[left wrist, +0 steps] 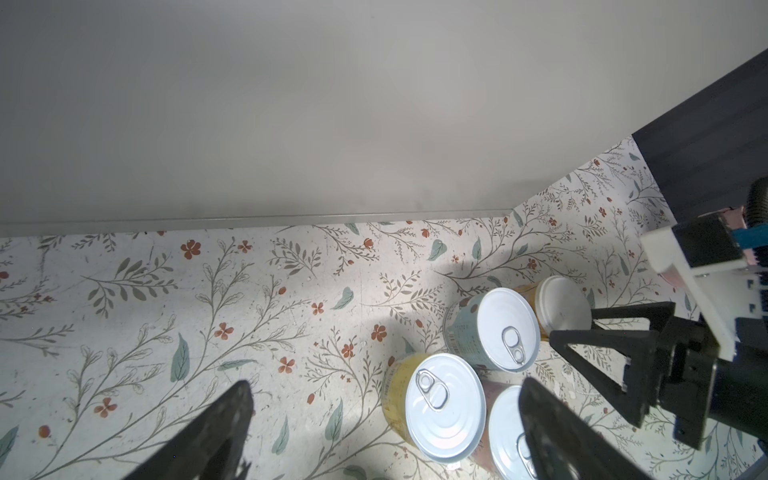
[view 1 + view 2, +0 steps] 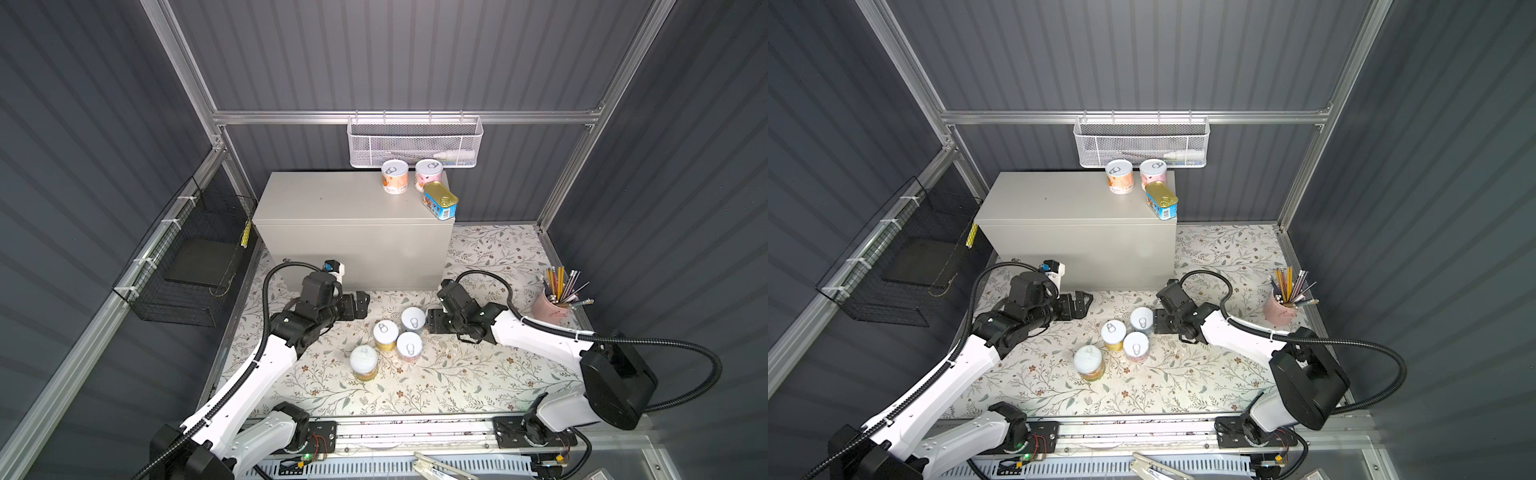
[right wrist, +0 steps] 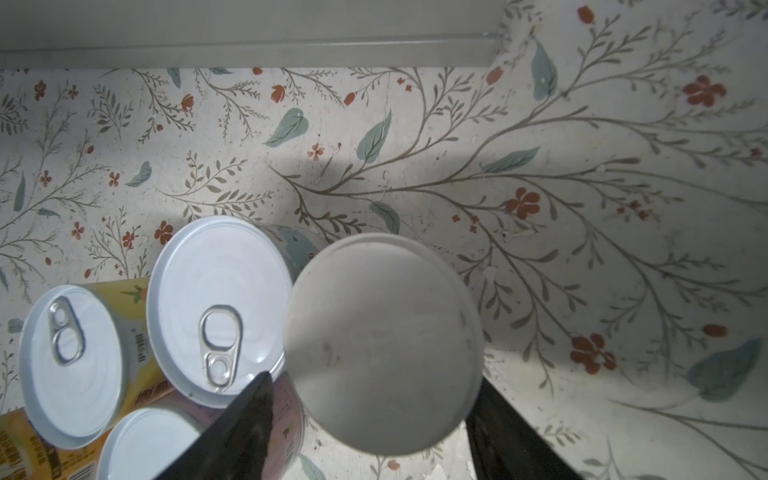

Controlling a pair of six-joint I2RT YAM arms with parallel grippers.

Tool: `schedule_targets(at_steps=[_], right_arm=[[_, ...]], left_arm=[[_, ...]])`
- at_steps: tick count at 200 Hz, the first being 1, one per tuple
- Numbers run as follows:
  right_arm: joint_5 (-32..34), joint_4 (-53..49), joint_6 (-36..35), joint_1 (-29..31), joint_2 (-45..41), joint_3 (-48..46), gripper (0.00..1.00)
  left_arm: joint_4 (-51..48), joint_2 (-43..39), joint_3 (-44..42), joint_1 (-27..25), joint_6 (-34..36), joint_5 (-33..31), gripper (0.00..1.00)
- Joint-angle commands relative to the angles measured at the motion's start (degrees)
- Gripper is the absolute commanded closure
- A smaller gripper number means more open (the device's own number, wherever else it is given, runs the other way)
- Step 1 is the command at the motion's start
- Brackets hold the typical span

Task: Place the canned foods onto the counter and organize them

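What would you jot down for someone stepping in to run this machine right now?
Left gripper: open, empty, raised before the counter.
Right gripper: jaws either side of a plain-lidded can beside the pale blue can; grip unconfirmed.
Done: orange can, pink can and blue tin stand at the counter's right end.
Left: the plain-lidded can, pale blue can, yellow can, second pink can and white-capped can, all five on the table.

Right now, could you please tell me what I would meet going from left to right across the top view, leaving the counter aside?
From the left: black wire basket, left gripper, yellow-labelled can, right gripper, pink pencil cup.
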Motion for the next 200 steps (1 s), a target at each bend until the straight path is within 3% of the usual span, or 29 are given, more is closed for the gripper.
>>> schedule_targets(at_steps=[1,88,126,200], right_arm=[[3.62,-1.17,-0.22,0.31,1.07,1.76,0.29],[10.11,-3.43,-0.82,0.21,4.32,3.81,0.29],[10.33,-3.41,-1.46,-0.23,5.49,4.59,0.23],[10.15,-0.7,-1.58,-1.02,7.66,5.91,0.27]], left_arm=[[-1.1,-1.24,-0.94,-0.24,0.01,-0.05,0.0],[-1.61,-0.5,0.01,-0.3,0.17,-0.06,0.0],[-1.54,-0.76,-0.2,-0.3,0.17,0.47,0.0],[-1.64,-1.56,-0.78,-0.22,-0.62,0.71,0.0]])
